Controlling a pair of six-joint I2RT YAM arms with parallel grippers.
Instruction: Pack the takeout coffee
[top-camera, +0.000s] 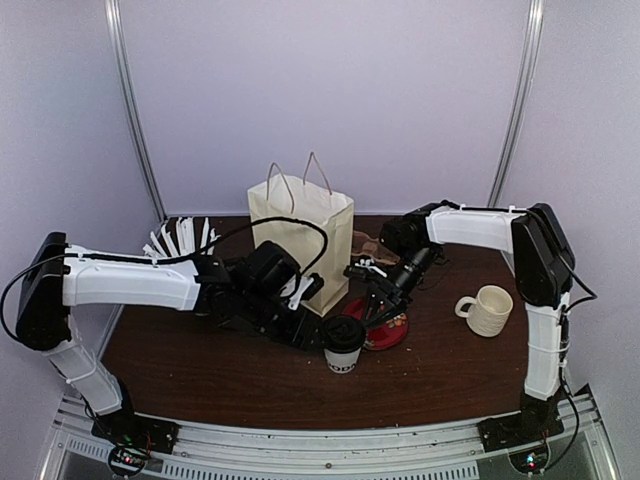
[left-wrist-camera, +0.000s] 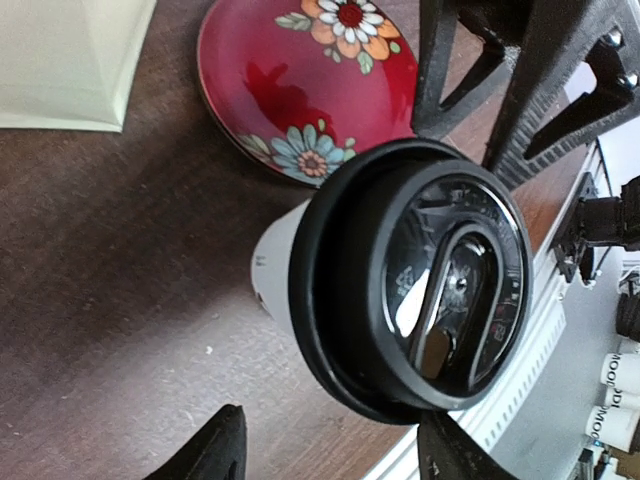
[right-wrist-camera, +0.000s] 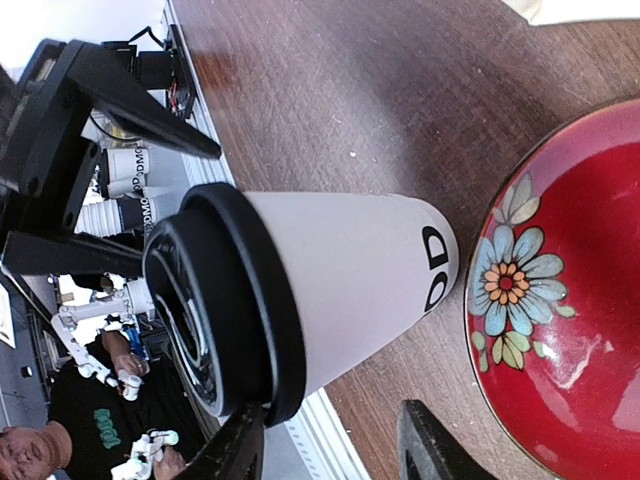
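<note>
The white paper cup (top-camera: 342, 358) with dark letters near its base stands upright on the brown table, with its black lid (top-camera: 343, 329) on it. My left gripper (top-camera: 312, 338) is open just left of the cup. In the left wrist view the lid (left-wrist-camera: 420, 290) fills the middle and the open gripper (left-wrist-camera: 330, 455) sits beside its rim, empty. My right gripper (top-camera: 373, 308) is open over the plate, just right of the cup. In the right wrist view the cup (right-wrist-camera: 350, 280) and lid (right-wrist-camera: 225, 310) lie ahead of the open gripper (right-wrist-camera: 330, 450), and one finger (right-wrist-camera: 235, 450) is at the lid's rim.
A cream paper bag (top-camera: 300, 235) with handles stands open behind the cup. A red flowered plate (top-camera: 392, 332) lies right of the cup. A cream mug (top-camera: 488, 310) stands at the right. A cup bristling with white sticks (top-camera: 180, 240) is at the back left.
</note>
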